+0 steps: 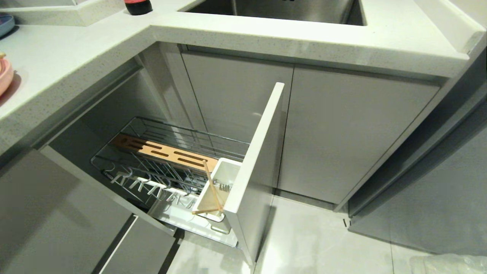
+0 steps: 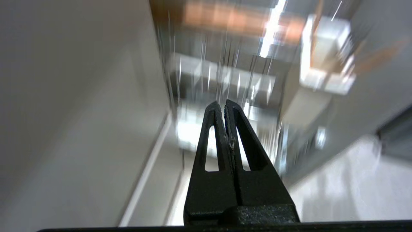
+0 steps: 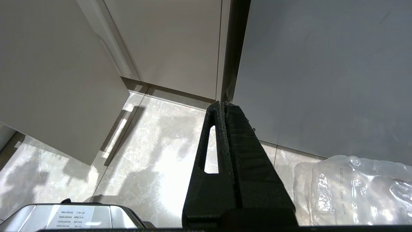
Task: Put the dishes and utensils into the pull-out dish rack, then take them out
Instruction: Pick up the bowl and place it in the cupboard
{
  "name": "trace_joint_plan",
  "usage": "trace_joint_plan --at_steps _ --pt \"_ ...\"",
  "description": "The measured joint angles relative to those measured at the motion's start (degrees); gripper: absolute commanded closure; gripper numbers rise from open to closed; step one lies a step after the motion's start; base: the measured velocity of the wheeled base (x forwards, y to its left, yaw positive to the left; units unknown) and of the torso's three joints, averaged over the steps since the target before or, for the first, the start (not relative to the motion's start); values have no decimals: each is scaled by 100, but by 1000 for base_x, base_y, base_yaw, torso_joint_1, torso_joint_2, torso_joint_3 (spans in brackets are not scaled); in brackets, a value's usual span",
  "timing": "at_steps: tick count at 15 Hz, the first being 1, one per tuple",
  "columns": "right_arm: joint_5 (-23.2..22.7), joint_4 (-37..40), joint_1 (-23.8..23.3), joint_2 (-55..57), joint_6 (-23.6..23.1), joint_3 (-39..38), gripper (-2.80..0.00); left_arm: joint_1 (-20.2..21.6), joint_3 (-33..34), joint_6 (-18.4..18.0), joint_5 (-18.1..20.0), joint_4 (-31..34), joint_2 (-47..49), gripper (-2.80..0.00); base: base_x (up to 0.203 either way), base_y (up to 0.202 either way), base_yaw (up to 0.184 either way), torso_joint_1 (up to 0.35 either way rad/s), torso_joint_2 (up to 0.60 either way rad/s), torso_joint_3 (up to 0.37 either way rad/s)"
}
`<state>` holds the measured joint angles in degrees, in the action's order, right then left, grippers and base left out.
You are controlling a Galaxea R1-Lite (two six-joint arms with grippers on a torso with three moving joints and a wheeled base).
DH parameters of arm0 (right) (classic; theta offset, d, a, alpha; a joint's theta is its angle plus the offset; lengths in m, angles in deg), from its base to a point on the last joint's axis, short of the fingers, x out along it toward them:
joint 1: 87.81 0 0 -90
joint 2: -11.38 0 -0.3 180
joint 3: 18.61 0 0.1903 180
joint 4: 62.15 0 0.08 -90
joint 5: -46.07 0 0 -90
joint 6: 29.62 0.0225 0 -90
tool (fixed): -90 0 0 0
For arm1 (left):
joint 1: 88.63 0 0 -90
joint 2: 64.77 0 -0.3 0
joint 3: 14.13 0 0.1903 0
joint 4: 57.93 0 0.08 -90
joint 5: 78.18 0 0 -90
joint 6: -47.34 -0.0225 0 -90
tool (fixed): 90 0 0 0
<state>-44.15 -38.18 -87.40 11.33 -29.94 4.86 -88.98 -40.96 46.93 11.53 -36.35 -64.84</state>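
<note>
Both tools are pressed together and empty: my left tool (image 2: 224, 103) hangs over the rack (image 1: 167, 167) touching nothing, and my right tool (image 3: 222, 104) is parked low over the floor (image 3: 154, 154) beside a clear plastic bag (image 3: 354, 187). The rack is pulled out, with the chopsticks (image 1: 212, 190) leaning crossed in the white cup (image 1: 218, 190) by the front panel (image 1: 258, 152) and what looks like the spoon (image 1: 224, 186) beside them; the prongs (image 1: 148, 182) hold no dishes, and a pink plate (image 1: 4, 78) sits on the table at the left edge. I judge the utensils to be my left tool's next pick. To do that well I should spread the fingers before descending, come in from above the cup, close on the sticks near their upper ends where they cross, and lift straight up so they clear the cup's rim and the wire.
</note>
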Motion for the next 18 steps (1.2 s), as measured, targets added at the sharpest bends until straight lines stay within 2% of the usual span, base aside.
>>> trace_joint_plan --at_steps 2,3,5,7,9,11,14,16,18 --pt "-2 -1 0 0 -1 0 0 4 -651 -143 130 108 18 0 0 0 0 0 0 0" --pt "-1 1 0 0 -1 0 0 9 -1139 -328 145 309 52 0 0 0 0 0 0 0" --pt "-2 1 0 0 -1 0 0 17 -2153 -652 12 836 277 0 0 0 0 0 0 0" --pt "-2 1 0 0 0 0 0 93 -3233 -813 -147 1147 918 0 0 0 0 0 0 0" --pt "-2 1 0 0 -1 0 0 287 -4296 -835 -399 1113 1788 0 0 0 0 0 0 0" --pt "-2 1 0 0 -1 0 0 448 -5213 -765 -747 1035 2657 0 0 0 0 0 0 0" --pt "0 1 0 0 -1 0 0 650 -6164 -502 -1765 1002 3808 0 0 0 0 0 0 0" --pt "-1 0 0 0 -1 0 0 1075 -6590 -239 -2440 1091 4343 0 0 0 0 0 0 0" --pt "-2 1 0 0 -1 0 0 1742 -7031 124 -2611 1538 4788 0 0 0 0 0 0 0"
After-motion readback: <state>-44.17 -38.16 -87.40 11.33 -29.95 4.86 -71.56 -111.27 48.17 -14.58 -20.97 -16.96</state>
